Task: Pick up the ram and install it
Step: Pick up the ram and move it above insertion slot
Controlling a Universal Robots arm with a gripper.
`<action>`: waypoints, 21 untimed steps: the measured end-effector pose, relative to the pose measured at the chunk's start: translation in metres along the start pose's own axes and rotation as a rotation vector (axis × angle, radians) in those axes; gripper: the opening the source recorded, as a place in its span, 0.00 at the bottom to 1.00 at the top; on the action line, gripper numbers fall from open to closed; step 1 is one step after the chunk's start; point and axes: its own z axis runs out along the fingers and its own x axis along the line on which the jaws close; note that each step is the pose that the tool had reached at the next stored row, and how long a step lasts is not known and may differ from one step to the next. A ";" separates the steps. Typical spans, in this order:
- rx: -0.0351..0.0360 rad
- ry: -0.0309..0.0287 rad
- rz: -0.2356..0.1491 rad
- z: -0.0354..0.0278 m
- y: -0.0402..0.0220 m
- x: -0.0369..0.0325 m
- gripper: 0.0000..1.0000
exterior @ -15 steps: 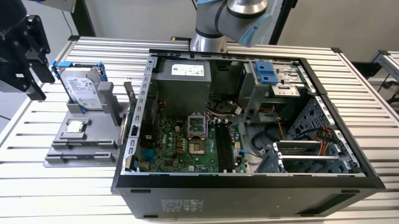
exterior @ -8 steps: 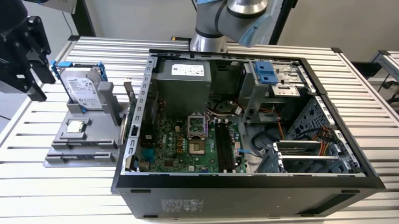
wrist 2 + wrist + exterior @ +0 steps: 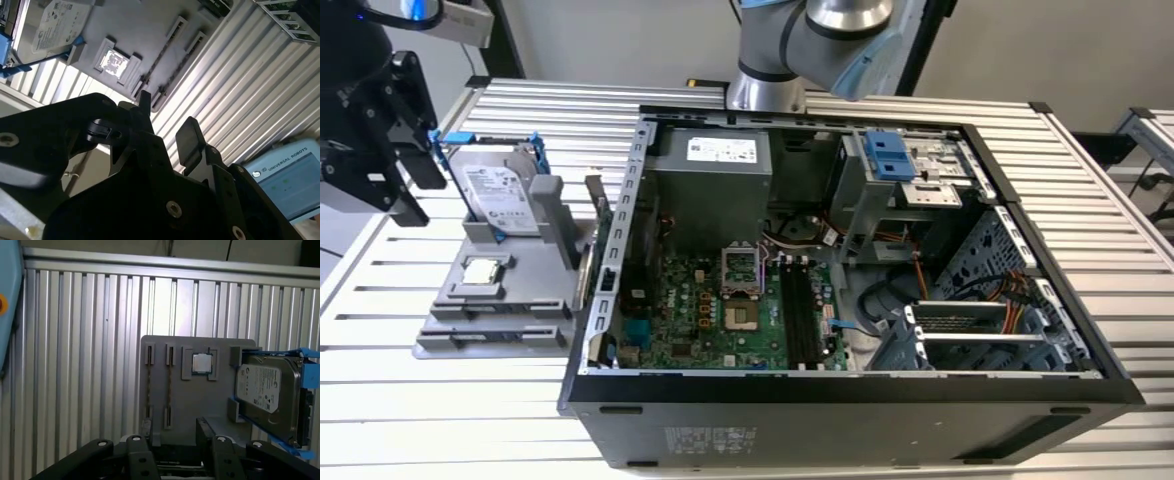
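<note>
A grey holder on the slatted table carries two narrow slots. In both wrist views each slot shows a thin dark strip, edge-on, which looks like the ram; I cannot tell more of it. In the exterior view these slots sit at the holder's front. My gripper hangs open above the holder, nothing between its black fingers. It is at the exterior view's far left, well apart from the open computer case. The motherboard's black slots lie inside the case.
The holder also bears a silver hard drive in a blue bracket and a small square processor chip. The case has tall metal walls, cables and drive cages. A screen stands beside the table. The arm's base rises behind the case.
</note>
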 end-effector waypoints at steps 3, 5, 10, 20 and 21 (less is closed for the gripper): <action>0.0006 0.0000 0.000 0.0034 -0.0001 0.0001 1.00; 0.0006 0.0001 0.000 0.0041 -0.0002 0.0000 1.00; 0.0010 -0.0001 0.000 0.0044 -0.0001 -0.0001 1.00; 0.0008 0.0001 0.000 0.0186 -0.0013 0.0004 1.00; 0.0009 0.0001 0.000 0.0204 -0.0014 0.0004 1.00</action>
